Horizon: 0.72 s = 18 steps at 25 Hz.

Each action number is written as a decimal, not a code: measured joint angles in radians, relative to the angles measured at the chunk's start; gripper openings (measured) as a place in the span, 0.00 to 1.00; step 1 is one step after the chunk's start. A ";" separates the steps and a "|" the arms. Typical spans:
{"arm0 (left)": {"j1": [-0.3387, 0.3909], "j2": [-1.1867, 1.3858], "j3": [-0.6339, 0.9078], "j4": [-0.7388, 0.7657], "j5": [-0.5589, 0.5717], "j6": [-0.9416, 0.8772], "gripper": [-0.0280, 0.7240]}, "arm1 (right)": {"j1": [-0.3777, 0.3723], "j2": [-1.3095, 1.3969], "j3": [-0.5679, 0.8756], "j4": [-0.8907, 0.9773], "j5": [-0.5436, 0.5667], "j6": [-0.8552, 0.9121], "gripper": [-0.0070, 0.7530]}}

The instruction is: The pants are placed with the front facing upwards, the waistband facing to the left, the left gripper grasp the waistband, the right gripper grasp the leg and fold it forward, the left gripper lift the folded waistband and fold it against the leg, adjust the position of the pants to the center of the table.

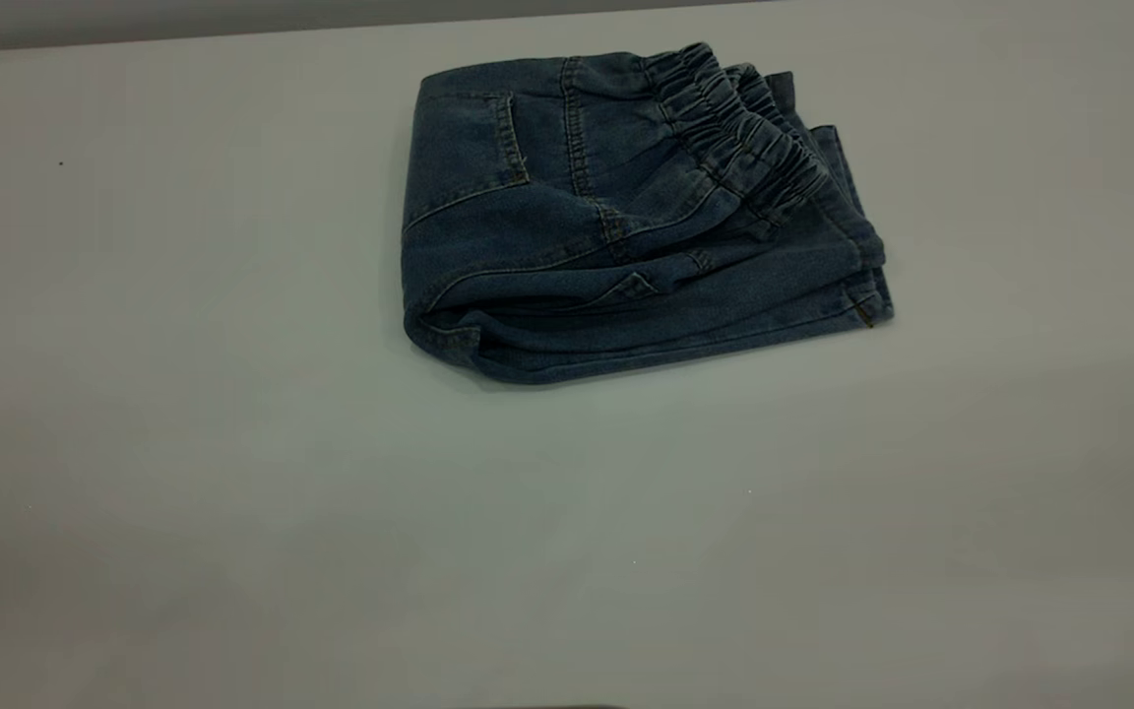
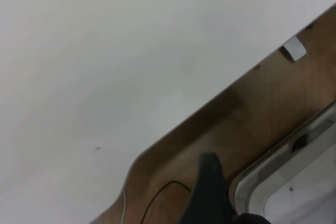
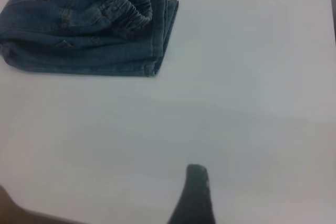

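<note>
The pants (image 1: 626, 226) are lying folded into a compact bundle on the table (image 1: 232, 492), toward twelve o'clock of its centre in the exterior view, with the waistband (image 1: 739, 128) resting on top at the bundle's two o'clock. Both folds appear done; only centring may be remaining. The left gripper (image 2: 210, 192) and right gripper (image 3: 195, 198) are showing one fingertip each, so their closure cannot be told. A brown floor (image 2: 262, 103) is bordering the pale tabletop.
</note>
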<state>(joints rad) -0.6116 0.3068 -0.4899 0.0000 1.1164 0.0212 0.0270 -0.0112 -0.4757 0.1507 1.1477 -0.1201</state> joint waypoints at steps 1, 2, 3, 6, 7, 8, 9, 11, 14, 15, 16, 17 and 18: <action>0.015 -0.002 0.000 0.000 0.000 0.000 0.76 | 0.000 0.000 0.000 0.000 0.000 0.000 0.72; 0.050 -0.005 0.000 0.000 0.000 0.001 0.76 | 0.000 0.000 0.000 0.000 0.000 0.000 0.72; 0.100 -0.008 0.000 0.000 -0.001 0.001 0.76 | 0.000 0.000 0.000 0.000 0.000 0.000 0.72; 0.268 -0.040 0.000 0.000 -0.001 0.002 0.76 | 0.000 0.000 0.000 0.000 0.000 0.000 0.72; 0.331 -0.065 0.000 0.000 -0.001 0.002 0.76 | 0.000 0.000 0.000 0.000 0.000 0.000 0.72; 0.397 -0.096 0.000 0.000 -0.001 0.002 0.76 | 0.000 0.000 0.000 0.000 0.000 0.000 0.72; 0.439 -0.132 0.000 0.000 -0.001 0.002 0.76 | 0.000 0.000 0.000 0.000 0.000 0.000 0.72; 0.516 -0.195 0.000 0.000 0.000 0.002 0.76 | -0.008 0.000 0.000 0.000 0.000 0.000 0.72; 0.593 -0.297 0.000 0.000 0.004 0.002 0.76 | -0.022 0.000 0.000 0.002 0.000 0.000 0.72; 0.604 -0.313 0.000 0.000 0.007 0.002 0.76 | -0.024 0.000 0.000 0.003 0.000 0.000 0.72; 0.612 -0.323 0.000 0.000 0.009 0.002 0.76 | -0.024 0.000 0.000 0.004 0.000 0.000 0.72; 0.615 -0.325 0.000 0.000 0.011 0.002 0.76 | -0.025 0.000 0.000 0.005 0.000 0.000 0.72; 0.618 -0.325 0.000 0.000 0.011 0.003 0.76 | -0.025 0.000 0.000 0.005 0.000 0.000 0.72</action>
<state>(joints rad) 0.0066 -0.0181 -0.4899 0.0000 1.1270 0.0238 0.0021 -0.0112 -0.4757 0.1558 1.1477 -0.1201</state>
